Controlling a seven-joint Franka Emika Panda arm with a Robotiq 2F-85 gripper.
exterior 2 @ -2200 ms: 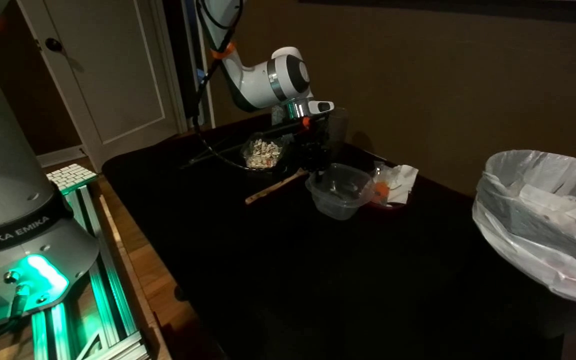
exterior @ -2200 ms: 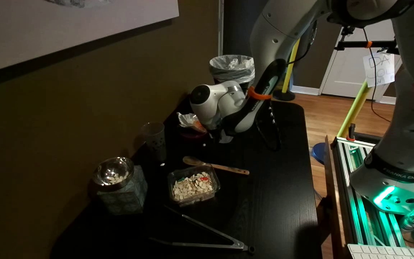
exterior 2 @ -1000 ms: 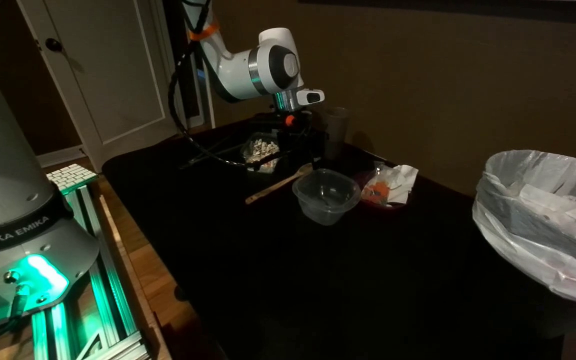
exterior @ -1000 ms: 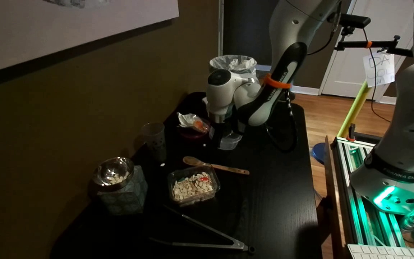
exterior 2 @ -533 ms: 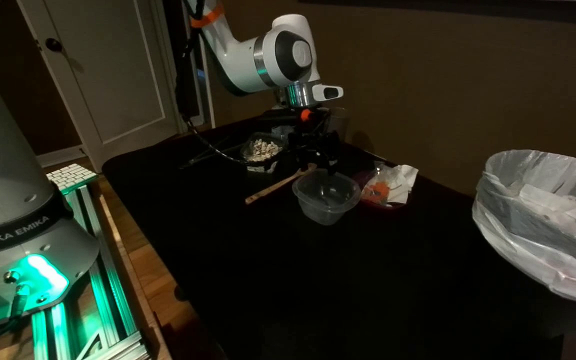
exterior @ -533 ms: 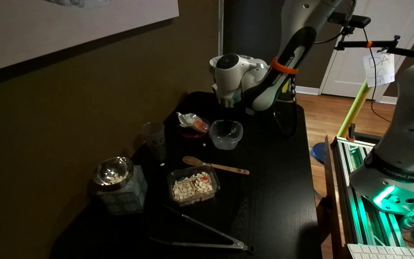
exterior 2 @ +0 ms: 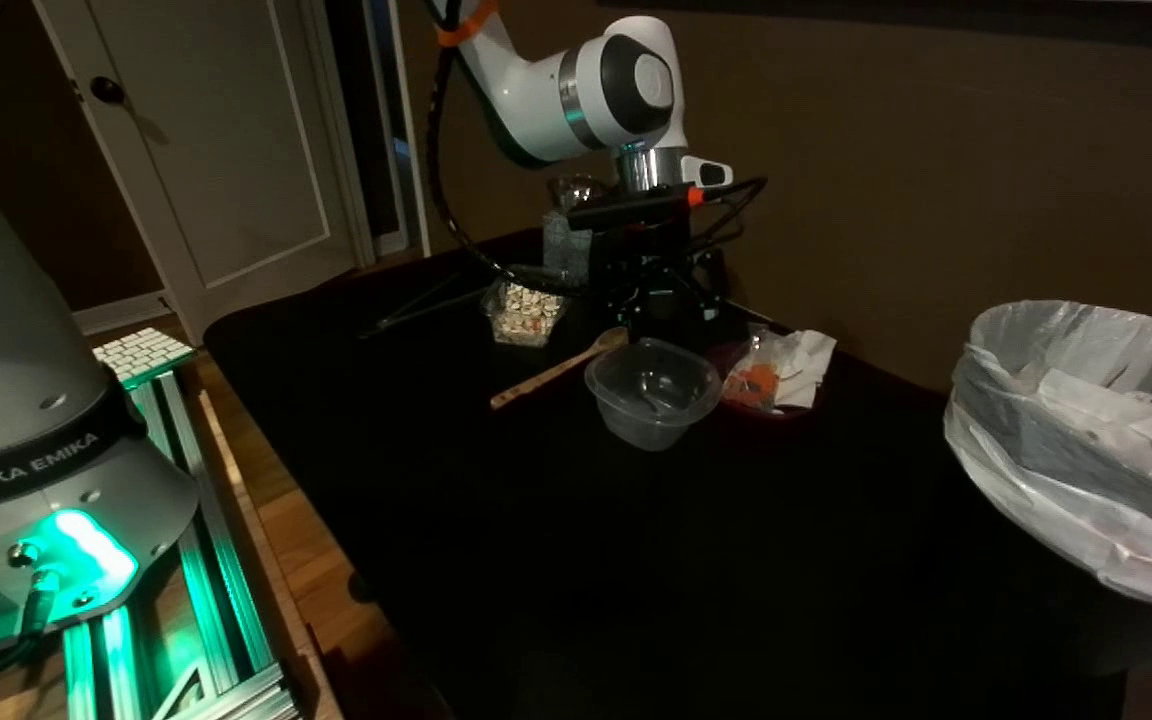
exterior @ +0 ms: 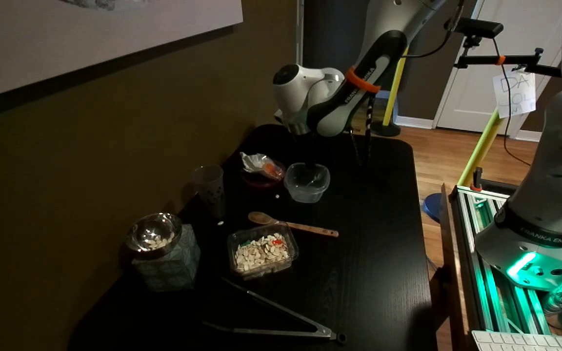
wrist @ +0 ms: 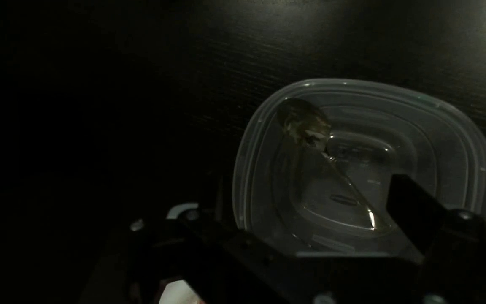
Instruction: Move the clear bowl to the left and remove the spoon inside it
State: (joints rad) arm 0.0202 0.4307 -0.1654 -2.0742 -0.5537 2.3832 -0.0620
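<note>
1. Jaws wide apart, nothing in them: the gripper [exterior 2: 669, 308] hangs above the table [exterior: 369, 248], and the bowl [exterior 2: 651, 395] stands there upright with the spoon [wrist: 312, 134] slanting inside.
2. Watch one finger [wrist: 414, 211]: it cuts across the bowl in the wrist view while its partner seems to fall outside the rim; straight down from here, I'd fear a clipped rim and a tipped bowl.
3. Then the spoon: thin, shiny handle, running diagonally. Close across it badly and it may well twist or slither away.
4. Trouble next door, too: the dish [exterior: 256, 184] sits just beside the bowl, touching or not I can't tell. A push that way could shunt both.
5. And the wooden spoon [exterior: 305, 227] lies near; a careless low sweep might catch its handle.
</note>
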